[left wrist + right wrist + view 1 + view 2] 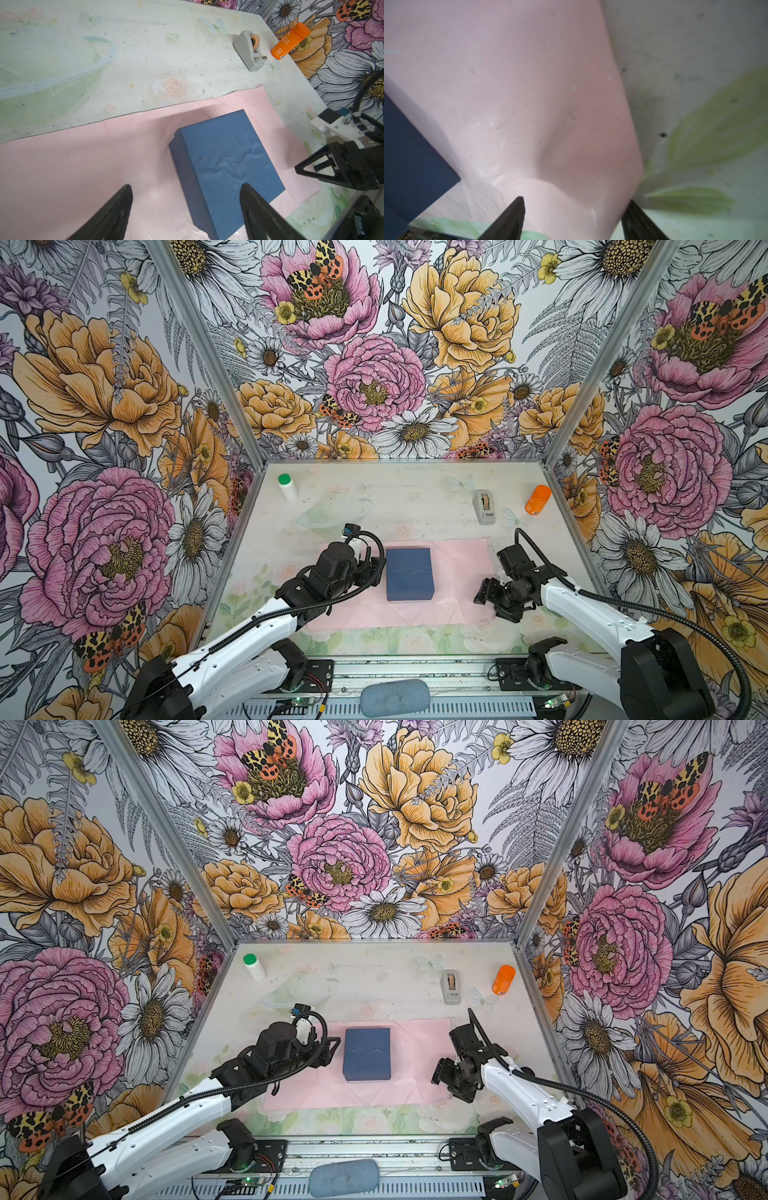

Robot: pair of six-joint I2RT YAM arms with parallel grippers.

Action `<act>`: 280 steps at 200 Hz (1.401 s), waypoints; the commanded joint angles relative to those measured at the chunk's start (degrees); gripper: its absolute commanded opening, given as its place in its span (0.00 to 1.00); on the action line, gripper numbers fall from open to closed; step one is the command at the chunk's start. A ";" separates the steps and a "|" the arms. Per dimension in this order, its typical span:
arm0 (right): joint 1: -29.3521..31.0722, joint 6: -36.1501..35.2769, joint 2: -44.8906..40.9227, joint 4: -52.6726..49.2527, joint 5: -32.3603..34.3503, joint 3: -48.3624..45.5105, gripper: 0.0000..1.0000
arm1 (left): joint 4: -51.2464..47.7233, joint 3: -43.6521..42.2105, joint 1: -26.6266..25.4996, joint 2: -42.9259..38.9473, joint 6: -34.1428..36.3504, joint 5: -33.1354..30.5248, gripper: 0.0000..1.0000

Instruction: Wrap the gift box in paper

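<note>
Left gripper (186, 185), right gripper (575, 200): both wide, empty; one gift box (409, 573) lies lengthwise near-to-far on one paper (457, 593).

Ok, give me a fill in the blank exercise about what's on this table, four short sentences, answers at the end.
1. The gift box lies on a sheet of paper that is pale ____.
2. The white bottle has a ____ cap.
3. The bottle nearest the tape dispenser is coloured ____.
4. The left gripper, next to the gift box, has its jaws ____.
Missing words: pink; green; orange; open.
</note>
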 commanded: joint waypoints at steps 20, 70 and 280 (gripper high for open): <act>-0.88 -5.31 -2.96 14.13 -4.80 0.82 0.74 | 0.35 -0.64 1.18 -1.56 -0.26 0.91 0.82; -7.43 -12.80 1.28 17.87 -9.71 3.24 0.73 | 1.49 -0.81 1.63 -0.73 -0.04 1.62 0.82; -5.16 -16.83 -0.12 8.06 -4.39 13.87 0.01 | 4.28 -5.91 9.62 1.93 -14.98 7.32 0.74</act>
